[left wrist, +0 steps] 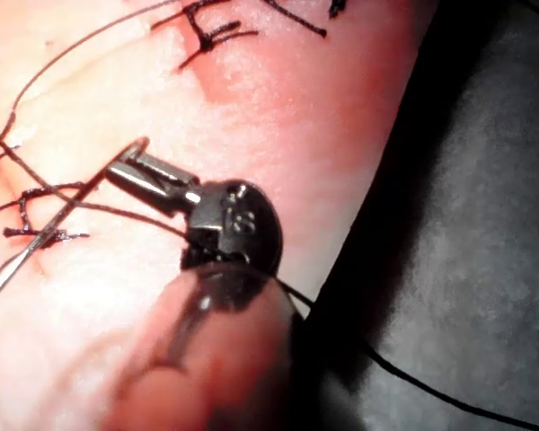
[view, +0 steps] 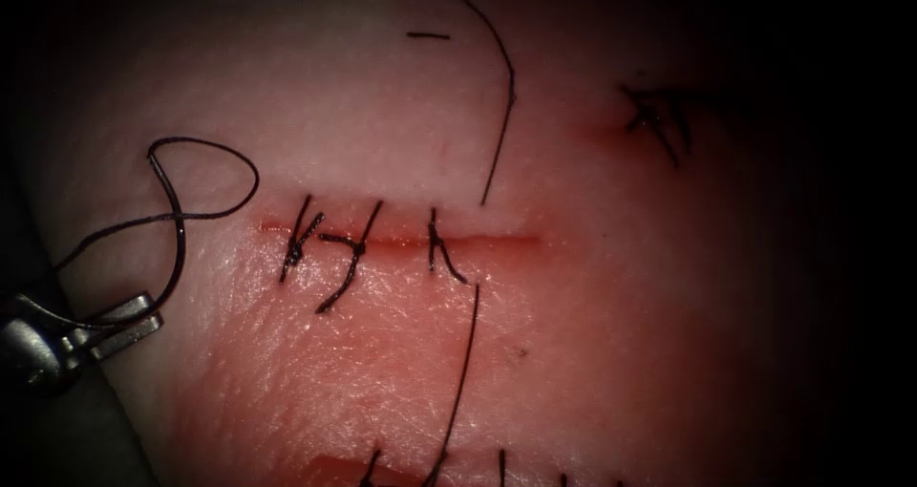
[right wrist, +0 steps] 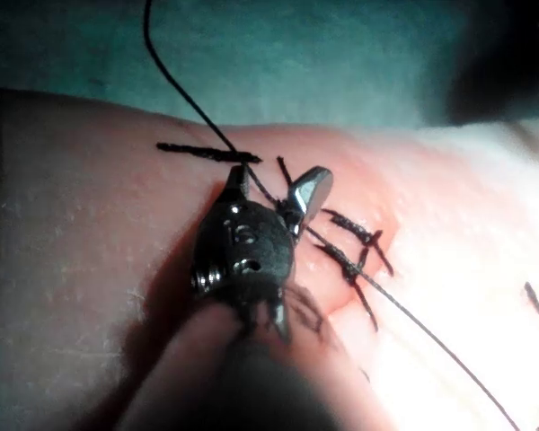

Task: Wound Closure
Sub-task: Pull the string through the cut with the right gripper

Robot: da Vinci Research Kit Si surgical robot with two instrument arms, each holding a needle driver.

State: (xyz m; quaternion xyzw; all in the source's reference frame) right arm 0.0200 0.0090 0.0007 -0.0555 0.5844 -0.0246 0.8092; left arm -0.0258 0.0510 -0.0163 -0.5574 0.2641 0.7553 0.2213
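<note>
Stamped on the dark rounded metal wrist housing (left wrist: 238, 224) of the left arm's tool, seen in the left wrist view: two small raised characters, seemingly "18", though too blurred to read with certainty. No other lettering, label, brand or number legible anywhere on the pale pink tissue (view: 382, 124), the black thread (view: 501, 95) or the right arm's dark metal tool head (right wrist: 247, 247).

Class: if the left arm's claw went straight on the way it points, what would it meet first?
Probably the leftmost stitch across the cut, beyond the needle the left claw holds; depth is unclear.
</note>
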